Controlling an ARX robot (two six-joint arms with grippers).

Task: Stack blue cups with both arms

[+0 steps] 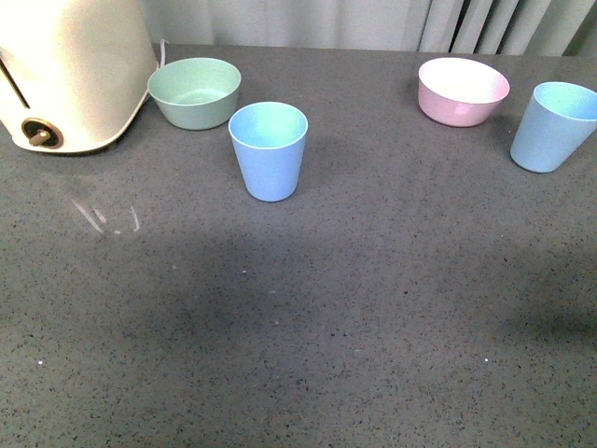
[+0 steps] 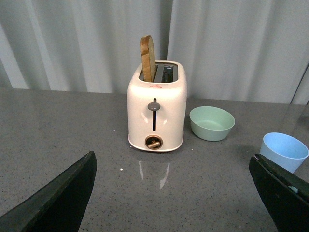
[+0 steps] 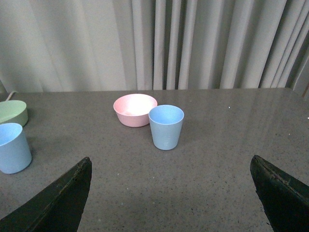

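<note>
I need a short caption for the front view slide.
Before stacking: left blue cup by green bowl, right blue cup by pink bowl, toaster at far left.

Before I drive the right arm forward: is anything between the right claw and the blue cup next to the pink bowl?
Nothing visible. The right claw is open with only bare table ahead of it up to the blue cup. The pink bowl sits beyond the cup, off the path.

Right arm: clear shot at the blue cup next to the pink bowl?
Probably yes. The blue cup stands upright ahead of the open right pincer, with only table between them. The pink bowl sits close beside it, not between.
</note>
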